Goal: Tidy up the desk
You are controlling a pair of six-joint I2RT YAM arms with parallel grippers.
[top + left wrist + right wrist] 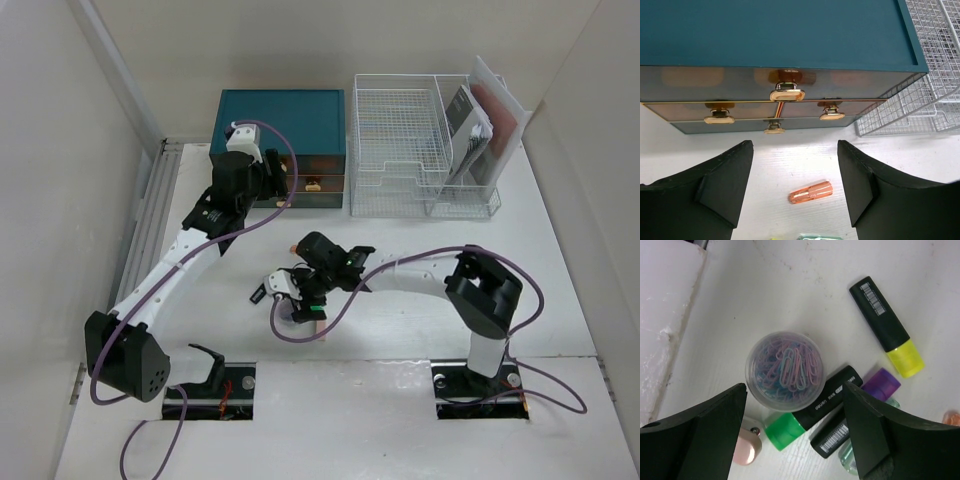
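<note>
The desk [560,300] is a flat white matte top that extends from the arm bases to beneath the teal drawer box [780,40]. It is rigid and fixed. Treat it as the bearing surface, not as a thing to grasp; the loose items lying on it are what get picked up.

In front of the drawer box, toward the near edge, the right gripper [795,390] hangs with its fingers apart and empty, straddling a clear paper-clip tub [785,371]:
- The tub is light, smooth-walled and probably slippery. Take it across its round wall and keep it upright.
- A green-capped highlighter [815,410] touches the tub, and a purple-capped marker [880,385] lies just beside the highlighter.
- A yellow-tipped highlighter [886,325] lies apart.
- All three pens are stiff and light. Grip across the barrel.
- A small pink object [747,447] sits beside the tub; it is possibly an eraser, but the view is too partial to say.

Closer to the drawer box, the left gripper [795,150] faces the drawer fronts with its fingers apart and nothing between them. Below it lies a small orange cylinder [810,192], which is likely to roll.

The brass drawer pull [787,92] is small and glossy. Beside the drawer box stands a wire-mesh rack [410,140]
</note>
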